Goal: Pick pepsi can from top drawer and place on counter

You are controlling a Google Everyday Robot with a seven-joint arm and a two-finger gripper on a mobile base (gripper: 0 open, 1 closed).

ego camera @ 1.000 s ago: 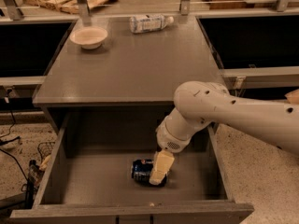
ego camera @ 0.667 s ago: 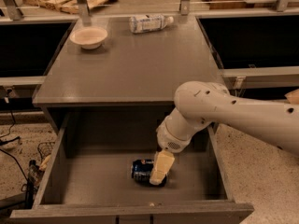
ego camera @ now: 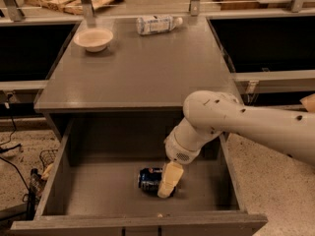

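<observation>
One small dark-blue metal pepsi can [ego camera: 149,179] with silver ends lies on its side on the floor of the wide grey top drawer [ego camera: 98,193], which stands pulled out, and the can sits a little toward the front, near the middle of the drawer's width. Its long axis runs roughly left to right across the drawer, parallel to the front panel. The cream-coloured gripper [ego camera: 169,181] reaches down from the bulky white arm [ego camera: 236,122], which comes in from the right. The gripper sits over the can's right-hand end, overlapping it in this view, so the can extends leftward from the gripper. Whether the jaws are apart around the can or already clamped on it cannot be told, since the gripper's near side hides the contact. If the grasp is made, the lift looks to call for a straight rise before any move backward. The front edge of the flat matte grey counter [ego camera: 142,73] overhangs the back of the drawer, and the arm's wrist is just below it. On the counter's far side stand a shallow pale bowl [ego camera: 93,38] at the left and a clear plastic bottle [ego camera: 156,24] with a white label lying on its side, both well apart from the wide bare stretch nearer the drawer.
</observation>
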